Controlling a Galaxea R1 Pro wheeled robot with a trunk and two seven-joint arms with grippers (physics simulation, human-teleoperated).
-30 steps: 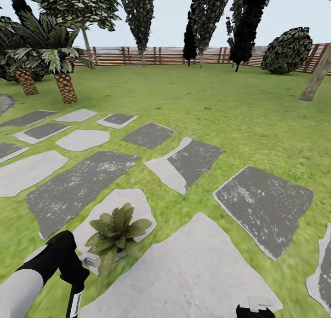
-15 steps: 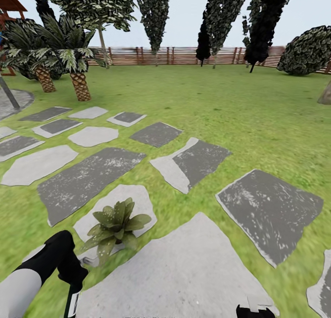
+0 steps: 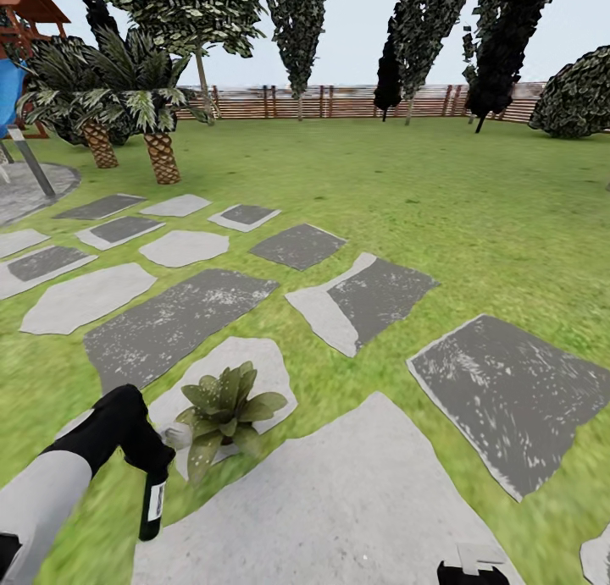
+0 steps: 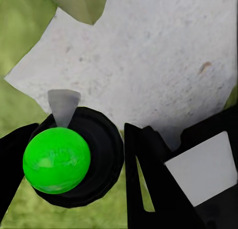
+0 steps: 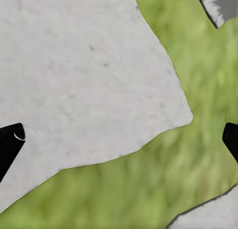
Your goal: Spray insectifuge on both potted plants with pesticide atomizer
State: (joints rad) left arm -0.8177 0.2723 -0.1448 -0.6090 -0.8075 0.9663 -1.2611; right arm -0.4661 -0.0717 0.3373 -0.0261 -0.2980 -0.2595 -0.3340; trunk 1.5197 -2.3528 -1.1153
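Note:
One potted plant [image 3: 227, 403], a small rosette of pointed green leaves, stands on a pale stepping stone [image 3: 254, 365] low in the head view; its leaves hide most of the pot. Just left of it, my left gripper [image 3: 152, 473] is shut on the pesticide atomizer [image 3: 152, 502], a slim dark bottle with a white label hanging upright below the hand. In the left wrist view I look down on the atomizer [image 4: 74, 157]: round dark body, bright green spot on top, white nozzle, black fingers [image 4: 148, 174] on both sides. My right gripper [image 5: 120, 139] is open over stone and grass.
Grey stepping stones [image 3: 500, 390] lie across the lawn. Palm trees [image 3: 157, 136] and a round paved patch [image 3: 25, 191] are at the far left, beside a play structure with a blue slide [image 3: 13, 85]. A brown slatted fence [image 3: 339, 102] closes the back.
The whole head view has shifted rightward, so the camera turned left. My left arm has risen and moved toward the potted plant, bringing the atomizer fully into view.

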